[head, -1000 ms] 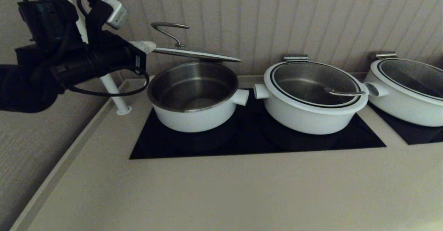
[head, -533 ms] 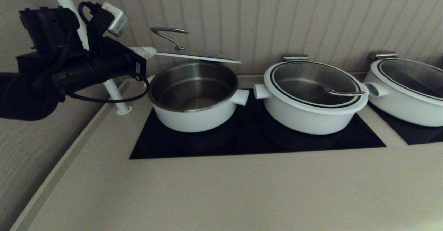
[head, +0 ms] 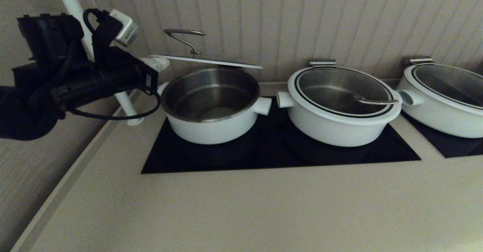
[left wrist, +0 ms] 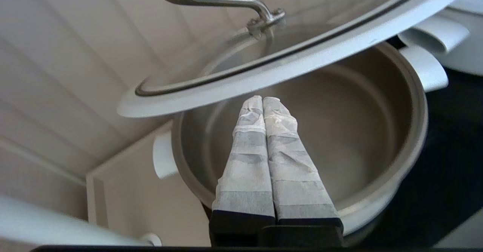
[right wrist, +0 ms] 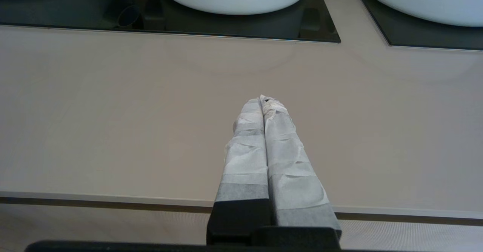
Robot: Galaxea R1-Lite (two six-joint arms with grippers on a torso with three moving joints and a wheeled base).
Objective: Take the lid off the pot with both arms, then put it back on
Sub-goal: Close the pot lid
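Observation:
The pot (head: pixel 211 127) stands open on the left of the black cooktop, its steel inside bare. The lid (head: pixel 211 60) hovers just above it, nearly level, its far right edge close to the pot's back rim. My left gripper (head: pixel 158 62) is shut, and its taped fingertips sit under the lid's left rim, not holding it up. In the left wrist view the closed gripper (left wrist: pixel 263 100) is just short of the lid's white rim (left wrist: pixel 286 63) over the pot (left wrist: pixel 377 131). My right gripper (right wrist: pixel 263 100) is shut and empty above the bare counter, out of the head view.
Two wider white pots (head: pixel 339 108) (head: pixel 445 101) with their lids on stand to the right. A white pole (head: pixel 124 97) rises at the counter's left back corner, beside my left arm. The ribbed wall is close behind. The beige counter (head: pixel 241 206) stretches in front of the cooktop (head: pixel 279 157).
The lid has come down a little and lies flatter over the pot. My left arm has shifted slightly down and left with it.

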